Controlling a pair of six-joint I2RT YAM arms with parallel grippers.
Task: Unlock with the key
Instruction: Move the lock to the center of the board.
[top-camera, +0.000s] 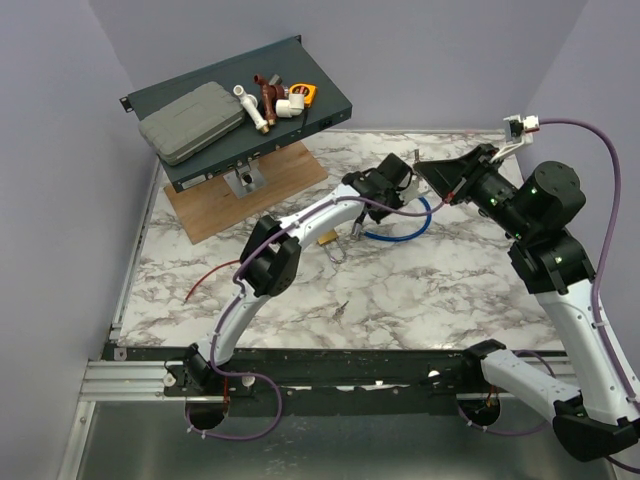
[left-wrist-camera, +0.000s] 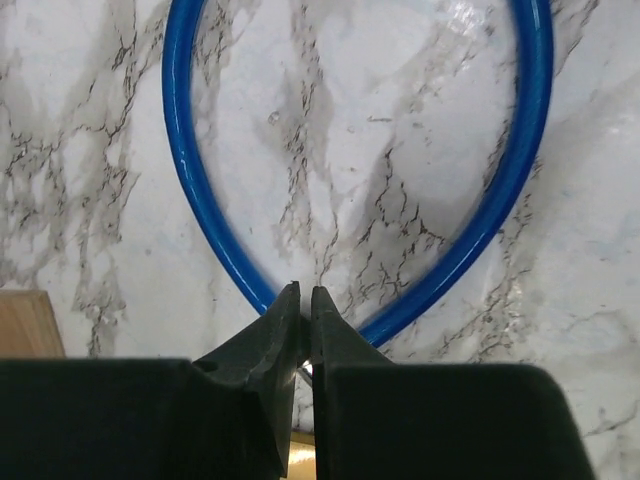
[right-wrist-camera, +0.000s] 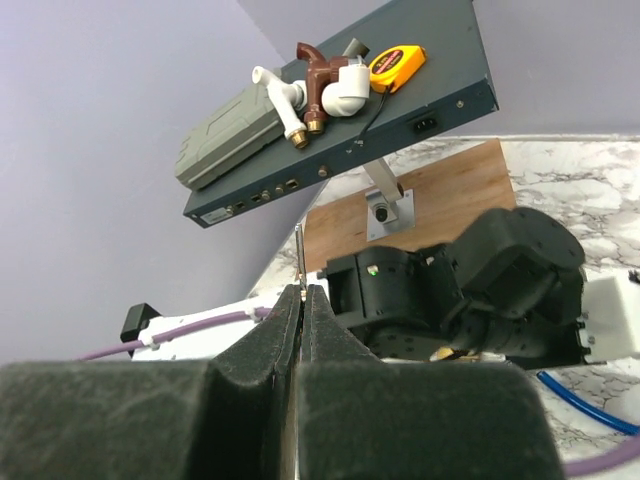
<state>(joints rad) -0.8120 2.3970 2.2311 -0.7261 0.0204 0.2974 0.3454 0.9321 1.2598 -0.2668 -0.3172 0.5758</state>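
Note:
My right gripper (top-camera: 419, 166) (right-wrist-camera: 302, 291) hovers above the table at the back right, shut on the key (right-wrist-camera: 301, 255). The key's thin silver blade sticks out past the fingertips and shows as a tiny sliver (top-camera: 413, 155) in the top view. The brass padlock (top-camera: 328, 239) lies on the marble beside the left arm, its silver shackle (top-camera: 338, 253) towards the near side. My left gripper (top-camera: 351, 232) (left-wrist-camera: 303, 291) is down at the end of a blue cable loop, to the right of the padlock. Its jaws are almost together, pinching a silver sliver (left-wrist-camera: 306, 373), with brass (left-wrist-camera: 300, 456) just beneath. The two grippers are well apart.
A blue cable loop (left-wrist-camera: 500, 200) (top-camera: 402, 233) lies just ahead of the left fingertips. At the back left, a tilted dark shelf (top-camera: 325, 100) on a wooden board (top-camera: 215, 205) carries a grey case, pipe fittings and a tape measure. A red wire (top-camera: 205, 280) and a small metal piece (top-camera: 342, 308) lie nearer.

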